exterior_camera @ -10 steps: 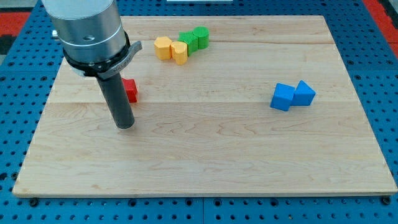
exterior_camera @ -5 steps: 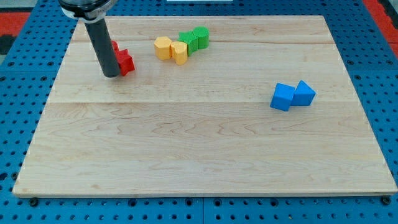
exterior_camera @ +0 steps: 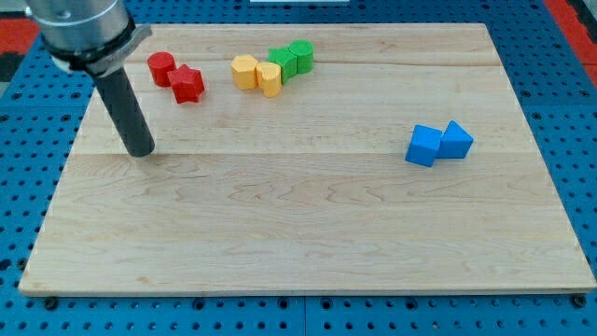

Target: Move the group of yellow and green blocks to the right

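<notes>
Two yellow blocks, a hexagon-like one point(exterior_camera: 244, 71) and a smaller one point(exterior_camera: 270, 78), touch two green blocks, one angular point(exterior_camera: 283, 63) and one a cylinder point(exterior_camera: 301, 55), in a row near the view's top centre. My tip point(exterior_camera: 141, 151) rests on the board at the view's left, well left of and below this group, apart from every block.
A red cylinder point(exterior_camera: 161, 67) and a red star block point(exterior_camera: 187, 84) lie up and to the right of my tip. Two blue blocks, a cube point(exterior_camera: 424, 146) and a triangular one point(exterior_camera: 456, 140), sit at the view's right. The wooden board point(exterior_camera: 308, 233) lies on a blue pegboard.
My tip went up to the red blocks, then came back down and to the left, away from them. The red star block now lies higher, beside the red cylinder. The yellow and green blocks have not moved.
</notes>
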Tool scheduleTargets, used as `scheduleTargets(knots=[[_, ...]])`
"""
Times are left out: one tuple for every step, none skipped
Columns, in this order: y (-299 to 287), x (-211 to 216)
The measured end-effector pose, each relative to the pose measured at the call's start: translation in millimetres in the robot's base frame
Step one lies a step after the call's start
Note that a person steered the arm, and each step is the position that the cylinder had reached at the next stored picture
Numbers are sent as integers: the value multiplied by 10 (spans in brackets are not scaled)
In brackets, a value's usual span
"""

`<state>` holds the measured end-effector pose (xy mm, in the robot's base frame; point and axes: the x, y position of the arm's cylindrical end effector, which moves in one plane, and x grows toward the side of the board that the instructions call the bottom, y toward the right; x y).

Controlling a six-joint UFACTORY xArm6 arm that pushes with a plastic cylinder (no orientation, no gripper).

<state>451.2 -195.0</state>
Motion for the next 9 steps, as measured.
scheduleTargets(knots=[[348,9],[710,9],[842,5],[847,-443],[847,-1008],[847,-1105],[848,-1383],[897,-1569],[1064,-1652]])
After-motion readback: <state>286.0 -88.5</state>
